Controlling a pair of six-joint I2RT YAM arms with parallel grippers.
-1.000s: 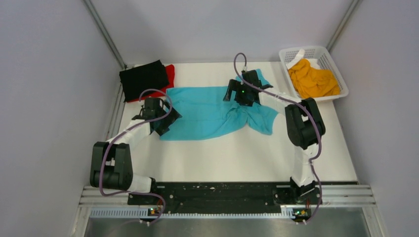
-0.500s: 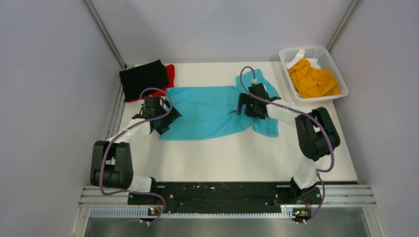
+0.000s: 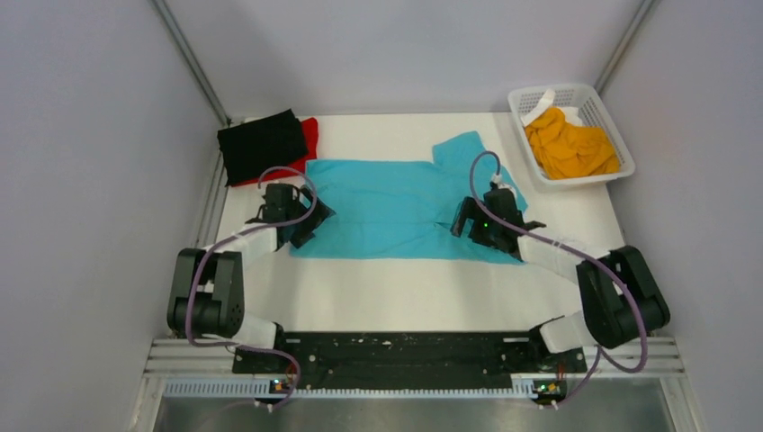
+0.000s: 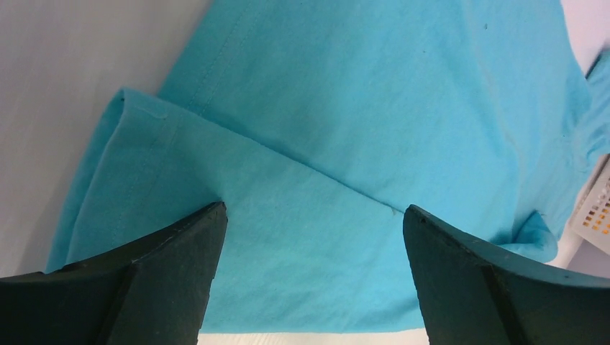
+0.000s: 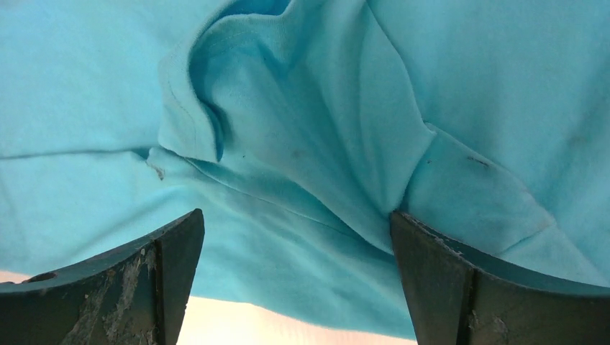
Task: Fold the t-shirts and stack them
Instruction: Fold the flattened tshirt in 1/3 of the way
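The white table [image 3: 405, 288] carries everything, and most of its middle is taken by the turquoise t-shirt [image 3: 387, 202], spread flat with one sleeve pointing to the far edge. There are two arms. The left arm [image 3: 205, 301] has its elbow bent near the left wall and its forearm runs to the shirt's left edge. The right arm [image 3: 621, 292] has its elbow folded far out to the right and its forearm reaches back toward the shirt's near right corner. The white mesh basket [image 3: 576, 90] sits at the far right corner with the orange-yellow t-shirt [image 3: 571, 144] bunched inside. At the far left corner the black t-shirt [image 3: 263, 142] lies folded on the red t-shirt [image 3: 310, 135], which shows only as a strip at its right side. That makes four shirts. The left gripper [image 4: 313, 215] hangs over a folded edge of turquoise cloth, jaws spread wide and holding nothing. The right gripper [image 5: 295, 223] is equally wide over rumpled cloth near the collar, gripping nothing.
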